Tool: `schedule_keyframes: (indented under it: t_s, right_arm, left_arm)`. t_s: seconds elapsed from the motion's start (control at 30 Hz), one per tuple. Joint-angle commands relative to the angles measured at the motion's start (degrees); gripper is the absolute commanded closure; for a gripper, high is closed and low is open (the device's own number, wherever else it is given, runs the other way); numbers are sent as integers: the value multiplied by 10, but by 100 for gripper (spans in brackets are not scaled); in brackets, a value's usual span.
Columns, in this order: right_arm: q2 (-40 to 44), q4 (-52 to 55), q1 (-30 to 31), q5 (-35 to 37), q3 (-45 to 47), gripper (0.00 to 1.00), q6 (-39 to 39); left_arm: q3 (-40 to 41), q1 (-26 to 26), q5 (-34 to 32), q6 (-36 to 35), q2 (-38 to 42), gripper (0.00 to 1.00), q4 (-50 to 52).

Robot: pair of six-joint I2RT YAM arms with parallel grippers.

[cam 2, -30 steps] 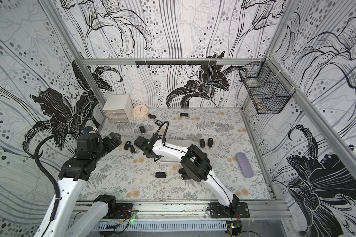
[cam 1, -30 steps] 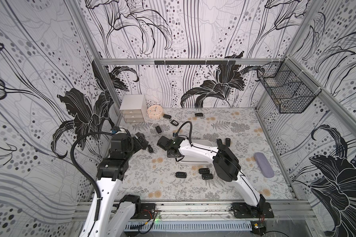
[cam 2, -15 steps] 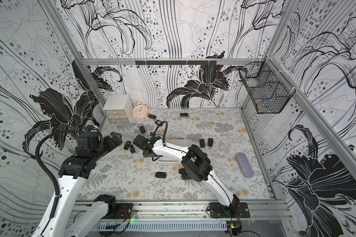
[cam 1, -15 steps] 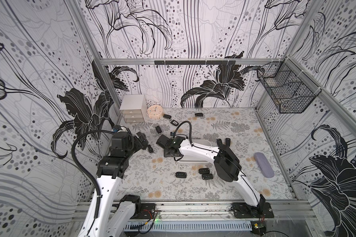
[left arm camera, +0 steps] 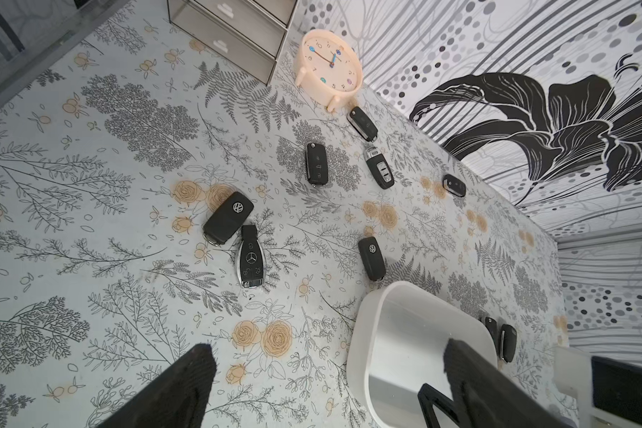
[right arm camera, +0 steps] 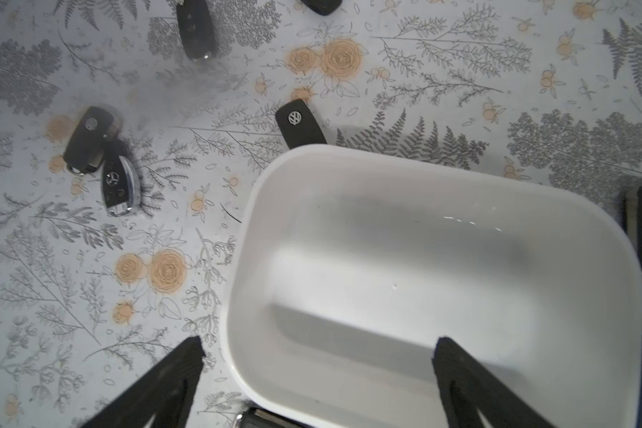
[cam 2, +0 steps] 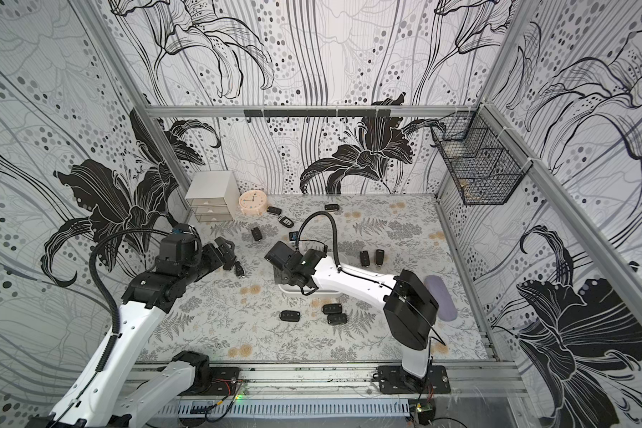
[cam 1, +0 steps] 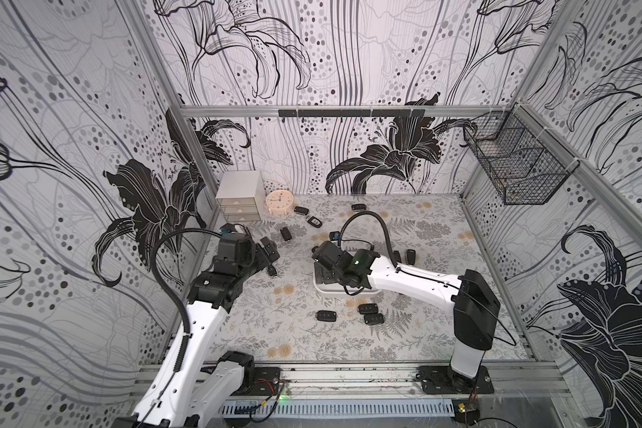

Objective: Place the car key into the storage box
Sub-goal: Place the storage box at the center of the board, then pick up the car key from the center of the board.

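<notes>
Storage box (right arm camera: 386, 185) lies lengthwise left to right, apparently empty.

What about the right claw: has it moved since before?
Yes. In both top views the right claw slid slightly away from the small grey drawer cabinet, further over the shallow white storage box.

Right arm (cam 1: 416, 276) hides most of the storage box (cam 1: 330, 291) — maybe its contents.
</notes>
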State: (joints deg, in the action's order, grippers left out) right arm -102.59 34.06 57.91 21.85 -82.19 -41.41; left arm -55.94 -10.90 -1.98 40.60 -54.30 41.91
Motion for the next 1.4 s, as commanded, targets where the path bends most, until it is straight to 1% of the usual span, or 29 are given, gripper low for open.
schedule_keyframes:
  t_s: [0.0, 0.1, 0.2, 0.27, 0.37, 0.47, 0.53, 0.67, 0.73, 0.8, 0.87, 0.9, 1.0, 1.1, 1.17, 1.23, 1.37]
  right_arm:
    - [53, -24, -20, -12, 49, 0, 27]
    - [97, -20, -42, -48, 88, 0, 22]
    - [127, -1, -53, -35, 113, 0, 24]
    - [140, 6, -74, -45, 133, 0, 5]
    - [155, -1, -101, -34, 164, 0, -10]
    - [157, 37, -121, -8, 161, 0, -33]
    - [167, 30, -129, 7, 175, 0, -29]
    - [176, 11, -197, -29, 198, 0, -21]
    - [174, 18, -225, -23, 198, 0, -18]
    - [166, 13, -253, -35, 197, 1, 0]
    - [152, 5, -281, -67, 192, 4, 20]
    - [141, 4, -294, -76, 187, 9, 28]
    - [105, -4, -321, -105, 167, 13, 63]
    - [60, -8, -342, -133, 142, 19, 87]
    - [24, -3, -356, -142, 119, 23, 96]
    - [2, -4, -366, -153, 103, 26, 106]
    - [-41, -1, -374, -156, 65, 28, 126]
  left_arm:
    - [3, -37, -69, 30, -29, 1, -25]
    - [-10, -71, -103, 57, -65, 1, -26]
    - [-20, -99, -121, 83, -99, 1, -34]
    - [-23, -112, -123, 82, -120, 1, -48]
    - [-23, -120, -102, 62, -145, 1, -72]
    - [-16, -122, -79, 27, -159, 0, -101]
    - [-9, -122, -67, 12, -162, 0, -126]
    - [1, -122, -32, 8, -159, 1, -162]
    - [5, -121, -16, 2, -163, 1, -181]
    - [-2, -121, 3, -17, -172, 1, -187]
    - [-12, -121, 14, -26, -185, 0, -189]
    - [-19, -121, 21, -30, -194, 0, -192]
    - [-42, -121, 38, -40, -222, 0, -194]
    - [-63, -122, 52, -30, -246, 0, -191]
    - [-71, -122, 76, -29, -258, 0, -200]
    - [-81, -122, 86, -30, -268, 1, -199]
    - [-92, -124, 93, -28, -279, 0, -196]
